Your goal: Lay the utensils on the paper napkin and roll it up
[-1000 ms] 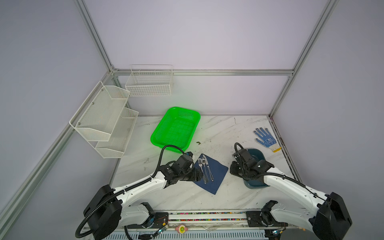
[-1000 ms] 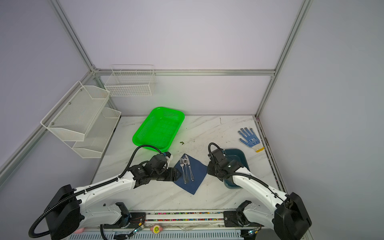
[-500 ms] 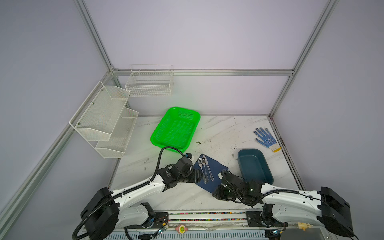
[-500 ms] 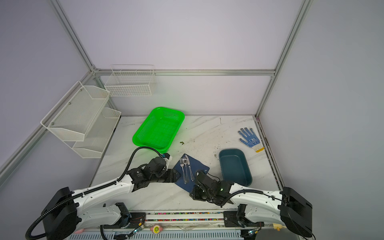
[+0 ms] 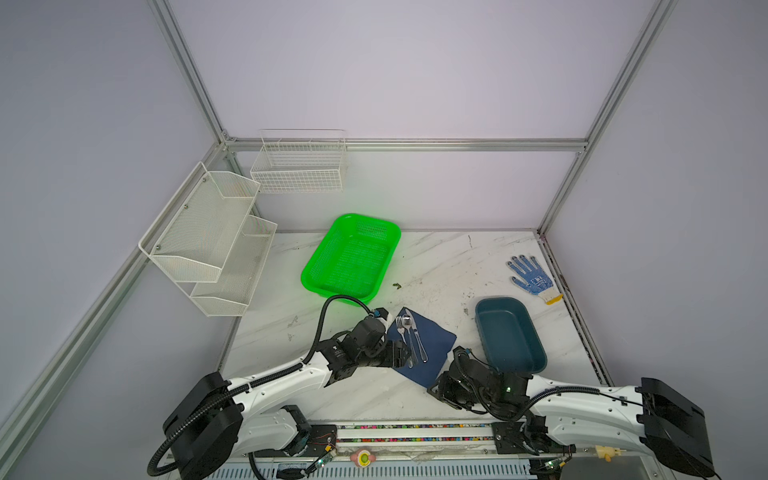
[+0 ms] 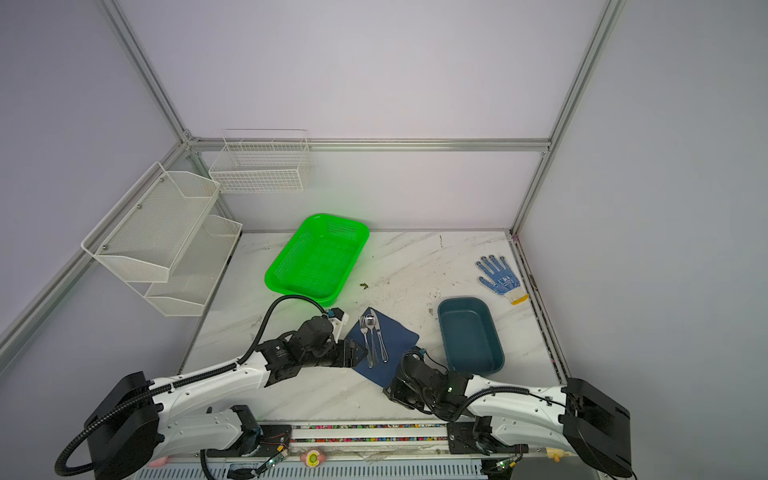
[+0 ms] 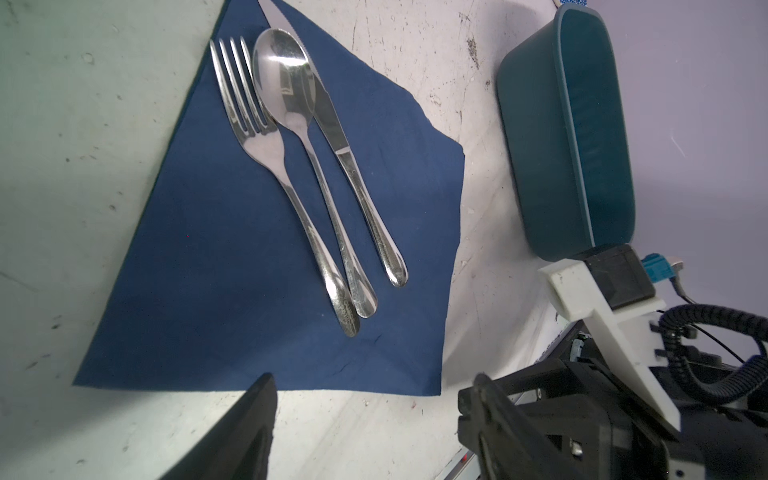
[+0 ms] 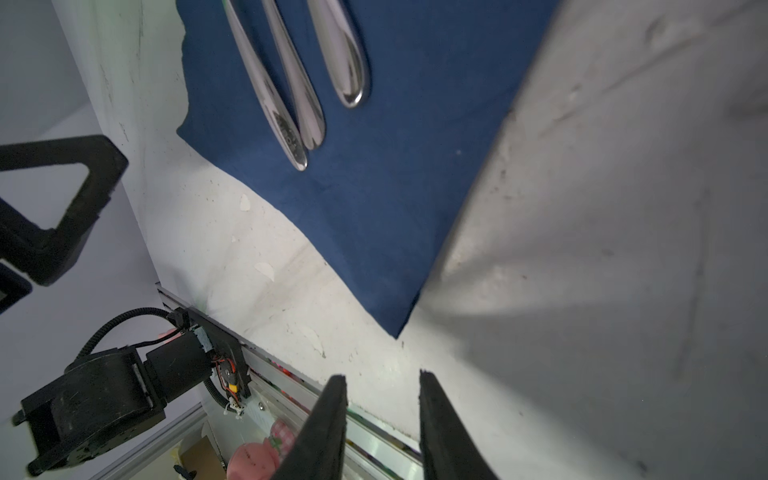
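Thin dark navy paper napkin [image 7: 232, 249] is lying limp, probably tearing easily; pinch its near corner. The left pincer [image 7: 372, 386] and right pincer [image 8: 381, 376] are gaping, empty.

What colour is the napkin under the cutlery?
Dark navy blue; the napkin shows best in the left wrist view.

White arm links [image 5: 282, 380] with black joints [image 5: 345, 353], corrugated black cables [image 5: 322, 328] and black tapered fingers [image 8: 328, 424].

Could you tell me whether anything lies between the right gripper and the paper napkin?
Nothing visible does: only bare table lies between the right gripper and the paper napkin; the utensils rest farther in.
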